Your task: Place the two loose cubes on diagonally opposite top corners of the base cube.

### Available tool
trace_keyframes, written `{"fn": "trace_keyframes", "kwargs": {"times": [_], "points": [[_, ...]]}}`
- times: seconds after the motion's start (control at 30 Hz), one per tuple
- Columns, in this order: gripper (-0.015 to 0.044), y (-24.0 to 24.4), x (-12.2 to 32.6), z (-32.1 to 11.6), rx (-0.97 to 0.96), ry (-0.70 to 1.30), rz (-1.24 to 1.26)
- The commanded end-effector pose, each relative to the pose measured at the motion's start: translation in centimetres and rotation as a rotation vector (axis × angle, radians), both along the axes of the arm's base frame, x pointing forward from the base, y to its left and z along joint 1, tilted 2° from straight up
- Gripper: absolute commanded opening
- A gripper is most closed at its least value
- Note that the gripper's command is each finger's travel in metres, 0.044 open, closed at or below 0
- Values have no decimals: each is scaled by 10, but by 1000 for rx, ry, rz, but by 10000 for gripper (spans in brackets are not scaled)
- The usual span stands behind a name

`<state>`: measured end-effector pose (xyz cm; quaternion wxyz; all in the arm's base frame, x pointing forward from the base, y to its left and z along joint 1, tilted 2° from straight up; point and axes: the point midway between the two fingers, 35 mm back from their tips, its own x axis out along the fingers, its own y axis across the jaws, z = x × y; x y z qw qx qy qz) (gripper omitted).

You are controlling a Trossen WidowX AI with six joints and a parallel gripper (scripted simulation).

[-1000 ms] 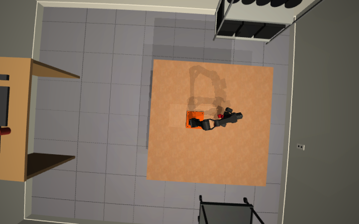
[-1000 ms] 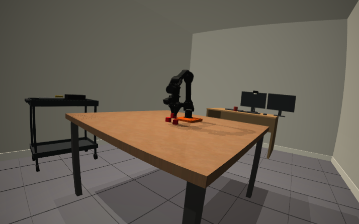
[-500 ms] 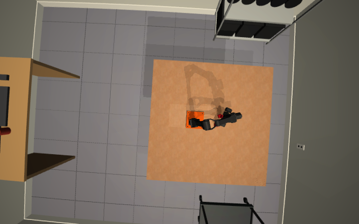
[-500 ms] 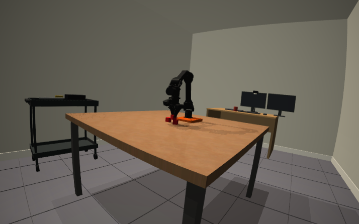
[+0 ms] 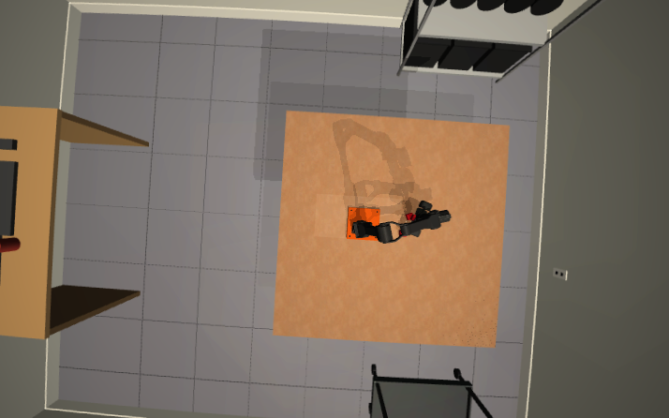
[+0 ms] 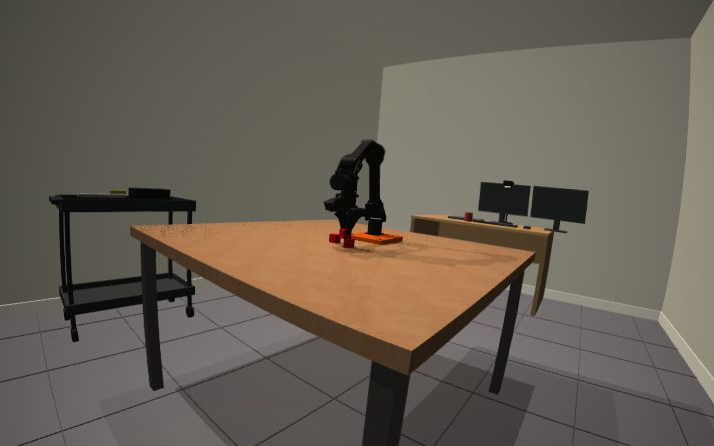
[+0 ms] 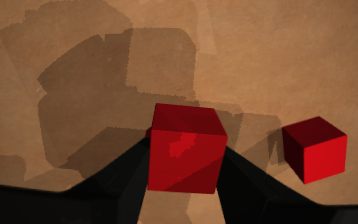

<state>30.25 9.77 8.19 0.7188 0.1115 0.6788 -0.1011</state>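
My gripper is shut on a red cube, which sits between both fingertips with its faces nearly square to them. A second red cube lies on the table to the right in the wrist view. A sliver of another red cube shows just behind the held cube's left edge; the rest is hidden. The exterior view shows a red cube on the left and a red cube just below the fingers. From above, one red cube shows beside the arm. I cannot tell which is the base cube, or whether the held cube touches it.
The arm stands on an orange mounting plate on the wooden table, close behind the cubes. The arm covers part of the cube area from above. A cart and a desk stand away from the table.
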Motion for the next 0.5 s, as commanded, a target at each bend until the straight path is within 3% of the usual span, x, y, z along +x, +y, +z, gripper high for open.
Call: {"fn": "trace_keyframes", "kwargs": {"times": [0.0,0.47], "points": [[205,0,1,0,-2,-3,3],[205,0,-1,15,0,0,0]]}}
